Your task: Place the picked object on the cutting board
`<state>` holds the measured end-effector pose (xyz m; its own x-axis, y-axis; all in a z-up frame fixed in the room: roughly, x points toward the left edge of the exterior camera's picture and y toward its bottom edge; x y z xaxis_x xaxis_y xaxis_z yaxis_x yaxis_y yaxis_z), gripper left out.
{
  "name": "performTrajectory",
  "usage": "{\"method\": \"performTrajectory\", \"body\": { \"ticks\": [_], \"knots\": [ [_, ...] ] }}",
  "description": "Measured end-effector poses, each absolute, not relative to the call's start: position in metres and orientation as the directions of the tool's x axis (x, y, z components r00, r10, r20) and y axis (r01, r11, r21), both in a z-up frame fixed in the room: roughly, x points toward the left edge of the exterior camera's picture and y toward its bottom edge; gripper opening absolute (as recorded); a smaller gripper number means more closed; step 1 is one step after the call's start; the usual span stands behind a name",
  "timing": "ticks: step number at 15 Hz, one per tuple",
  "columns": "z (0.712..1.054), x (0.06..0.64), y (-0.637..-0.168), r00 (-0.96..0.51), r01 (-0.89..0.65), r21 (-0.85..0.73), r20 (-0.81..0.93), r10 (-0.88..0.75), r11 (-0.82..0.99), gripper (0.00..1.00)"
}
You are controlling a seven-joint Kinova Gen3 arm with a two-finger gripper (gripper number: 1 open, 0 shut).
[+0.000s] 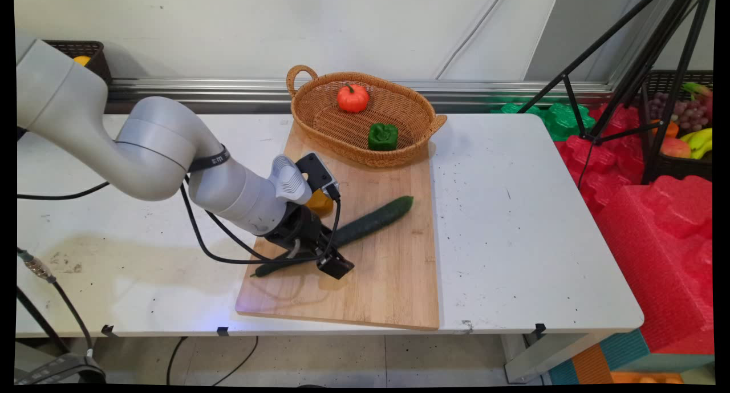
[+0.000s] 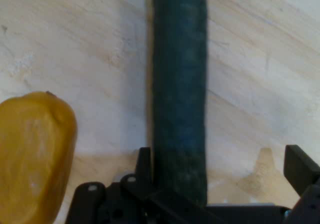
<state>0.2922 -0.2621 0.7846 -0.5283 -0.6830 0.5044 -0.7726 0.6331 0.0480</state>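
The gripper (image 1: 322, 255) is down low over the cutting board (image 1: 393, 279), straddling the cucumber (image 1: 376, 219) near that vegetable's nearer, thinner end. In the hand view the cucumber (image 2: 180, 108) runs straight up the middle between the two fingers: the left finger (image 2: 144, 164) sits right against its side, while the right finger (image 2: 300, 166) stands well apart from it with bare wood between, so the jaws are spread wide and not closed on anything. The cucumber lies flat and slantwise across the middle of the cutting board, its thicker end pointing toward the basket (image 1: 319, 110). A yellow-orange fruit (image 1: 320, 203) rests on the cutting board just beside the cucumber, partly hidden behind the wrist in the main view; in the hand view it (image 2: 32, 154) lies off to the left, clear of the fingers. The wicker basket sits on the far end of the cutting board and holds a small tomato (image 1: 352, 98) and a green pepper (image 1: 382, 137), the pepper nearer the cucumber.
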Motion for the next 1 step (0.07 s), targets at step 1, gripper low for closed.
{"method": "performTrajectory", "body": {
  "ticks": [1],
  "knots": [
    [0.7856,0.2925,-0.2612,-0.53,-0.77,0.047,0.508,-0.679,0.636,1.0]
  ]
}}
